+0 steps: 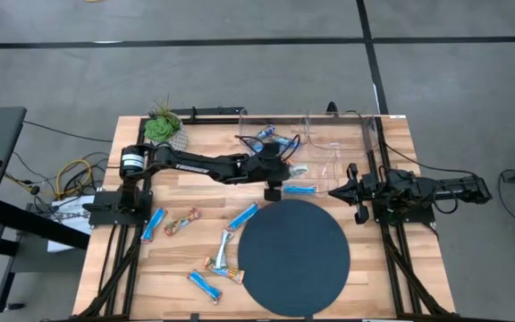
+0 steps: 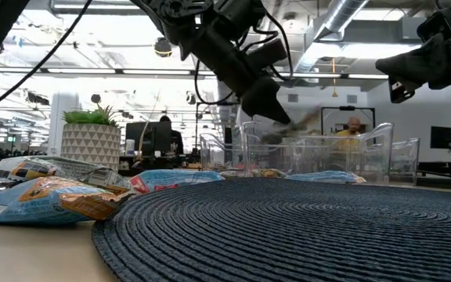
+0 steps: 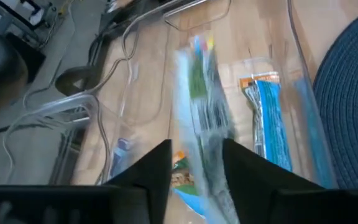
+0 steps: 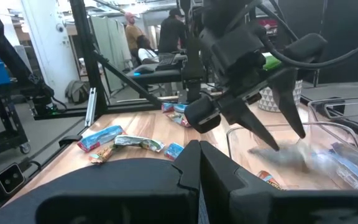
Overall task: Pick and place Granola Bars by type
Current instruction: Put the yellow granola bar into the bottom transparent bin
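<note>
Bars (image 1: pixel 242 217) lie scattered on the wood table (image 1: pixel 392 143) left of the round mat (image 1: pixel 294 258) in the high view, with one more (image 1: pixel 299 189) just beyond the mat's far edge and a few in the clear bins (image 1: pixel 329 143) at the back. The left gripper (image 1: pixel 280 168) reaches over the bins; the right gripper (image 1: pixel 336 191) waits beside the mat's right edge.

In the low view, bars (image 2: pixel 30 196) lie at the mat's (image 2: pixel 288 235) left, and the left gripper (image 2: pixel 276 117) hangs over the bins (image 2: pixel 319 153).

In the left wrist view, the fingers (image 3: pixel 157 165) stand apart with a blurred bar (image 3: pixel 201 124) between them, above a bin holding a blue bar (image 3: pixel 269 118); whether they touch it is unclear.

In the right wrist view, the right gripper's (image 4: pixel 199 163) fingers are together, and the left gripper's (image 4: pixel 278 134) are spread above a blurred bar (image 4: pixel 291 155).
</note>
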Controlling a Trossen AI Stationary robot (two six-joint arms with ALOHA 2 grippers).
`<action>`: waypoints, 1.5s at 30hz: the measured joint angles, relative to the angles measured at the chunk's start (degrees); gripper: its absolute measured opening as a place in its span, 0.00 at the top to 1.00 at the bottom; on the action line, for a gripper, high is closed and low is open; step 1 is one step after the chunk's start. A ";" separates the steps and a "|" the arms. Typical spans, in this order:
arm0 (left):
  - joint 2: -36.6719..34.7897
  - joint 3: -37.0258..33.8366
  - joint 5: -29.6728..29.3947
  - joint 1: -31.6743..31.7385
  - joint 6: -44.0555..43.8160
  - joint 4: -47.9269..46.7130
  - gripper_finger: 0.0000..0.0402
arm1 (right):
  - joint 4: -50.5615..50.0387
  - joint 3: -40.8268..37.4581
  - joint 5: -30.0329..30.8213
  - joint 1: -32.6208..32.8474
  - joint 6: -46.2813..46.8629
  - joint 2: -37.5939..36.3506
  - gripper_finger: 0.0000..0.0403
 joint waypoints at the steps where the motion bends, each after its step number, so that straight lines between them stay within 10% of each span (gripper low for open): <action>1: -0.02 0.00 -0.01 -0.02 -0.50 -0.29 0.63 | 0.00 0.01 -0.02 0.00 0.02 -0.01 1.00; 21: -7.49 -1.48 -4.76 -8.76 -8.25 -11.83 0.54 | 0.00 0.01 -0.01 0.00 0.00 -0.01 1.00; 35: -13.75 -1.53 -4.41 -21.09 -38.78 -46.64 0.57 | 0.00 0.01 -0.02 0.00 0.00 -0.01 1.00; 45: -13.72 -1.55 1.24 -28.55 -67.38 -49.26 0.57 | 0.00 0.01 -0.01 0.00 0.00 -0.01 1.00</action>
